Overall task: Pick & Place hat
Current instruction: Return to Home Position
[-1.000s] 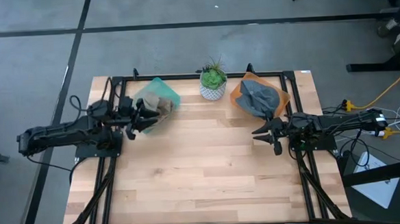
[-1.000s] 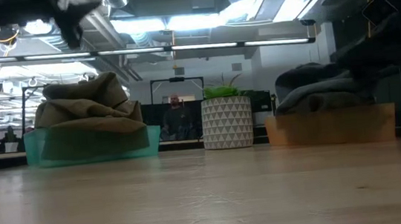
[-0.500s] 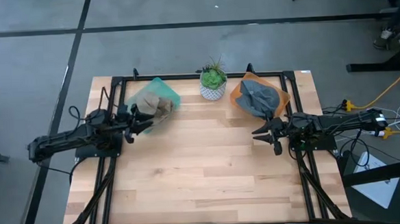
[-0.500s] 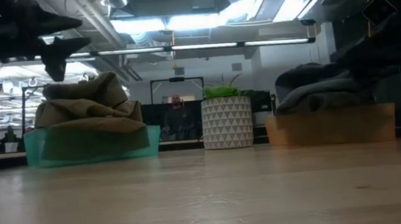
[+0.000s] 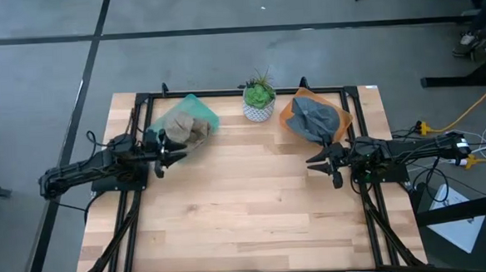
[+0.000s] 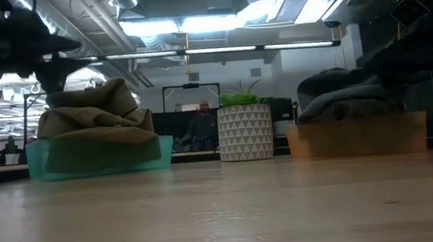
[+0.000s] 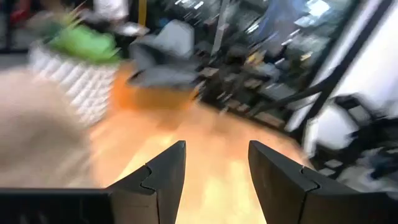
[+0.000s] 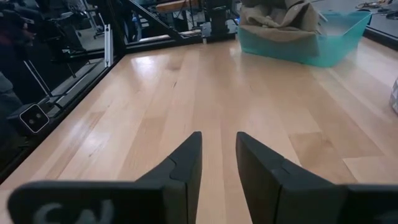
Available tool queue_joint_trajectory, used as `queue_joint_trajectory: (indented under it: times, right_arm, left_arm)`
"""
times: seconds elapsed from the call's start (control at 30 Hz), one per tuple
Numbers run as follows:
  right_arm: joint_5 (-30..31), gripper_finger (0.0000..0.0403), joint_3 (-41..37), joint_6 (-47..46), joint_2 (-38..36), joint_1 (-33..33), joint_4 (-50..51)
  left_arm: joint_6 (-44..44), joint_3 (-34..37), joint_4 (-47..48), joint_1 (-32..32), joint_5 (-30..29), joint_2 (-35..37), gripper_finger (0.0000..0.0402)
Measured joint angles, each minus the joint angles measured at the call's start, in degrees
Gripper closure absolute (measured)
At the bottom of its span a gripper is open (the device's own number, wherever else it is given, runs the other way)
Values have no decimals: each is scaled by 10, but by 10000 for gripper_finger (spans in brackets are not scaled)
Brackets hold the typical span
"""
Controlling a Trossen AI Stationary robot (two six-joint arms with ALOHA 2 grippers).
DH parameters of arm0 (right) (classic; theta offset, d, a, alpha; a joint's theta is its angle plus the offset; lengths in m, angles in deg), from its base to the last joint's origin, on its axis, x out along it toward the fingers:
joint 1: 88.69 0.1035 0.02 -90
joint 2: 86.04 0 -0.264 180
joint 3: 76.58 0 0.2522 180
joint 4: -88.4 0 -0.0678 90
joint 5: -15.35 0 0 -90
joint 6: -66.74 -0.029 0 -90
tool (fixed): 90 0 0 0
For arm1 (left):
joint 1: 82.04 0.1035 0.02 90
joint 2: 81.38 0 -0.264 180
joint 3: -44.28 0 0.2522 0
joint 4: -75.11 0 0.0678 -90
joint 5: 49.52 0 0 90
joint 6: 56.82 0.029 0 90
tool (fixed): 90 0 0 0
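Brown cap [image 5: 188,128] in green bin [image 5: 206,115], blue caps [image 5: 313,116] in orange bin [image 5: 289,114] (only homing left, by my judgement). Left gripper [image 7: 214,147], right gripper [image 8: 218,136]: jaws spread, empty.

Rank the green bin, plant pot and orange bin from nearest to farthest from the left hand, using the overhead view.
From the left hand, out on the left side:
1. Green bin, just beside it, back left.
2. Plant pot, back centre.
3. Orange bin, back right.
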Motion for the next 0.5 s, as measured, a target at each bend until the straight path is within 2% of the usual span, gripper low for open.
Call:
queue_joint_trajectory:
  times: [0.17,0.5]
  right_arm:
    - [0,305,0,0,0,0,0]
    - [0,305,0,-1,0,0,0]
  left_arm:
    - [35,0,51,0,-26,0,231]
    - [84,-1,51,0,-26,0,231]
